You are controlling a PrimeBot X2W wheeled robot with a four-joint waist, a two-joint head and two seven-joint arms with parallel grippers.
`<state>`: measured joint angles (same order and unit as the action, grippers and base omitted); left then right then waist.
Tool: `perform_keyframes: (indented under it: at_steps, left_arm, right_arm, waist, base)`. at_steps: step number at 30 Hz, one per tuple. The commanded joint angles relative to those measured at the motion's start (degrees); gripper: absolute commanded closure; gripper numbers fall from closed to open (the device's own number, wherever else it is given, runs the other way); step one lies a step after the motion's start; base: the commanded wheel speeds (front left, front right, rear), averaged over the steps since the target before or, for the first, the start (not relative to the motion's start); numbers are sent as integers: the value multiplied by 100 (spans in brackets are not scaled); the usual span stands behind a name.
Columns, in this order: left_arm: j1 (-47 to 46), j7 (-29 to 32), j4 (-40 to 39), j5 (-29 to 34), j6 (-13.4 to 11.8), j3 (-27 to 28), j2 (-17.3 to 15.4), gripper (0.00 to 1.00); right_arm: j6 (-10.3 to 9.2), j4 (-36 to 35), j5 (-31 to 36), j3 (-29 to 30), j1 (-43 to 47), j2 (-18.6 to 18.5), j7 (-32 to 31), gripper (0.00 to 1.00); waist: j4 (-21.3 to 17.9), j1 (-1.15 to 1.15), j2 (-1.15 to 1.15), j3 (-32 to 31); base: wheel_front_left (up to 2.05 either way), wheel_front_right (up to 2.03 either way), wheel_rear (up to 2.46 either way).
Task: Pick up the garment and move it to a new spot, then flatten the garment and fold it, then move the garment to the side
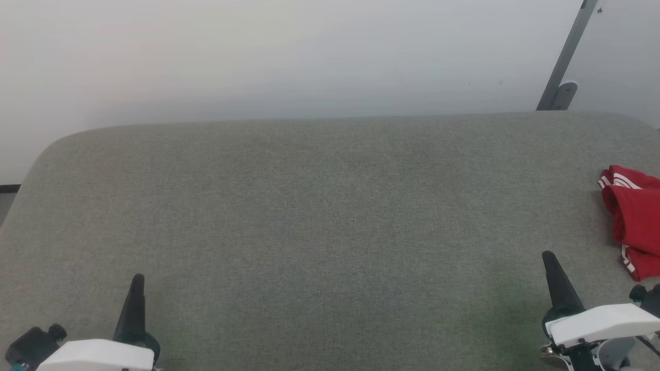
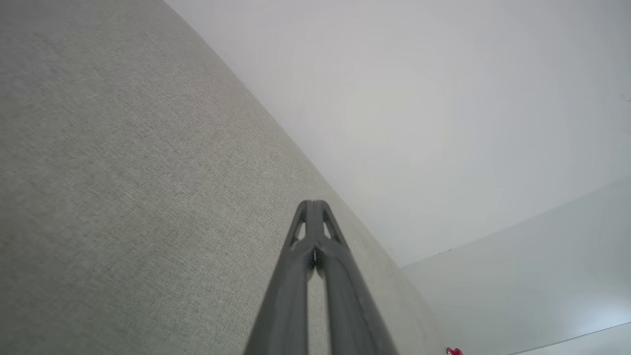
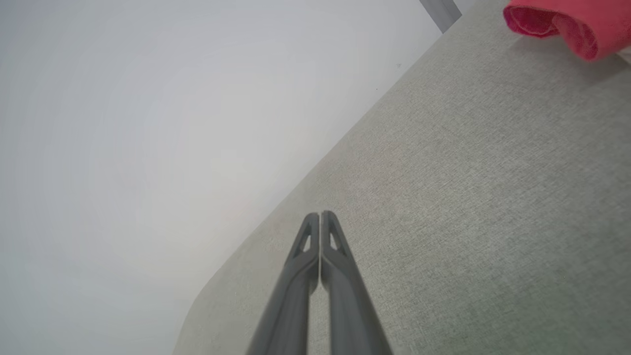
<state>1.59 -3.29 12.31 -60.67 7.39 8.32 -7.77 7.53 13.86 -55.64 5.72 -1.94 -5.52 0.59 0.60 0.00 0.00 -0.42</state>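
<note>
Rightward of the right hand [image 1: 548, 257], pressed together like the left hand [image 1: 137, 279], lies the folded garment [image 1: 637, 221], untouched.

The left end effector [image 1: 137, 281] sits at the lower left of the head view, its two dark fingers [image 2: 296, 276] pressed together, holding nothing. The right end effector [image 1: 548, 257] sits at the lower right, tilted slightly leftward, likewise closed and empty. A white wrist housing [image 1: 600, 319] sits behind each.
</note>
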Motion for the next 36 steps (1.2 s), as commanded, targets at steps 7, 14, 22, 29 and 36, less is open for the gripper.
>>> perform_keyframes:
  at_steps: [7, 14, 22, 29, 36]
  left_arm:
    - [-242, 138, -24, -443, 9, -16, 34, 100]
    - [-311, 249, 3, -802, 10, -35, 98, 100]
    - [-392, 371, 29, -1186, 10, -59, 164, 100]
    - [-471, 475, 51, -1499, 12, -77, 208, 100]
    - [-531, 565, 75, -1788, 13, -97, 262, 100]
  right_arm:
    - [-3, -41, -522, 22, -174, 27, -104, 100]
    - [-3, -34, -938, 32, -222, 60, -182, 100]
    - [-3, -25, -1381, 43, -262, 93, -275, 100]
    - [-4, -19, -1740, 50, -288, 120, -345, 100]
    - [-3, -11, -2086, 58, -322, 147, -416, 100]
  waist:
    - [-5, 0, 0, 5]
    - [-11, 0, 0, 11]
    - [-17, 0, 0, 17]
    - [-23, 0, 0, 23]
    - [-28, 0, 0, 28]
  base:
    - [0, 0, 0]
    - [0, 0, 0]
    - [0, 0, 0]
    - [0, 0, 0]
    - [0, 0, 0]
